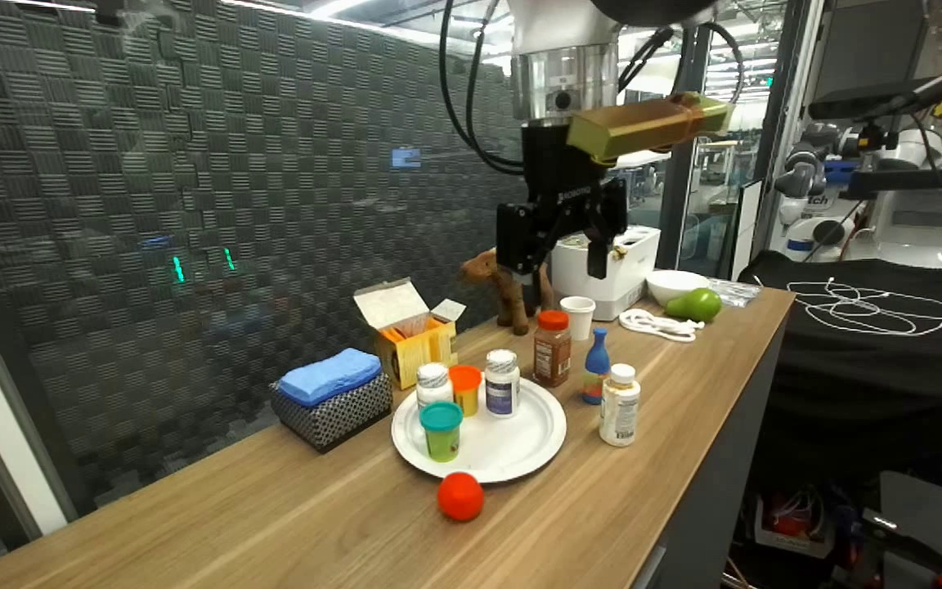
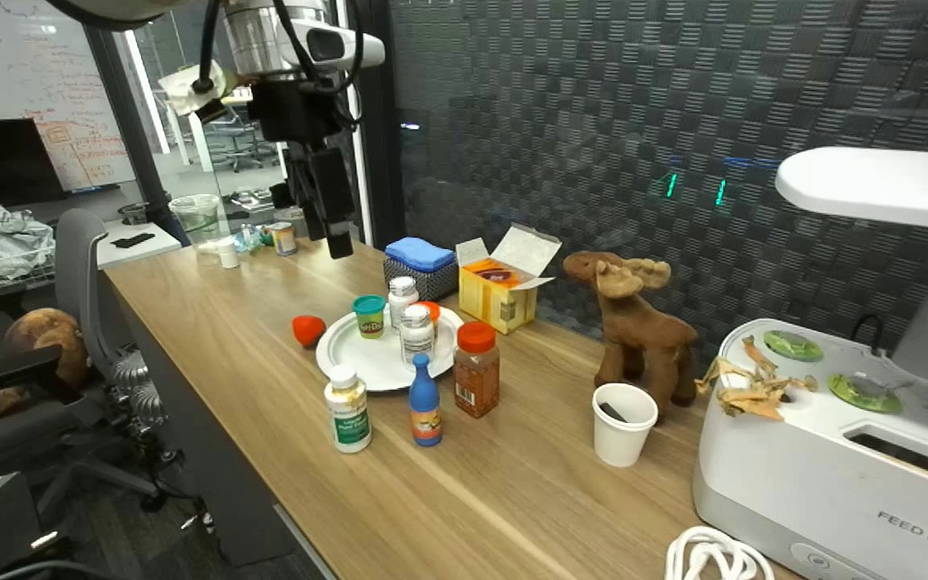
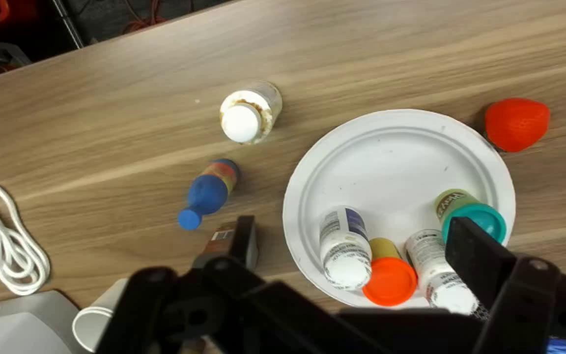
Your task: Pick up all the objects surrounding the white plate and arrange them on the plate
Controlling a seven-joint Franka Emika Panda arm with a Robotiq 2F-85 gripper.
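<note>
The white plate [image 1: 520, 450] holds a green tub with a teal cap [image 1: 442, 432], an orange-capped tub [image 1: 465, 391] and two white bottles [image 1: 502, 384] [image 2: 402, 300]. Off the plate stand a red-capped spice jar [image 1: 552, 352], a blue bottle [image 1: 596, 368] and a white-capped bottle [image 1: 620, 406], all upright. A small red piece [image 1: 461, 496] lies by the plate's rim. My gripper [image 1: 567, 282] is open and empty, high above the table. In the wrist view its fingers [image 3: 353, 236] are wide apart over the plate, and one partly hides the spice jar [image 3: 221, 241].
A yellow-orange box [image 2: 498, 298] with open flaps and a dark box with a blue cloth [image 2: 421, 256] stand behind the plate. A brown moose toy [image 2: 645, 330], a paper cup [image 2: 623, 431], a white cord [image 1: 661, 325] and a white planter [image 2: 818, 451] stand farther along.
</note>
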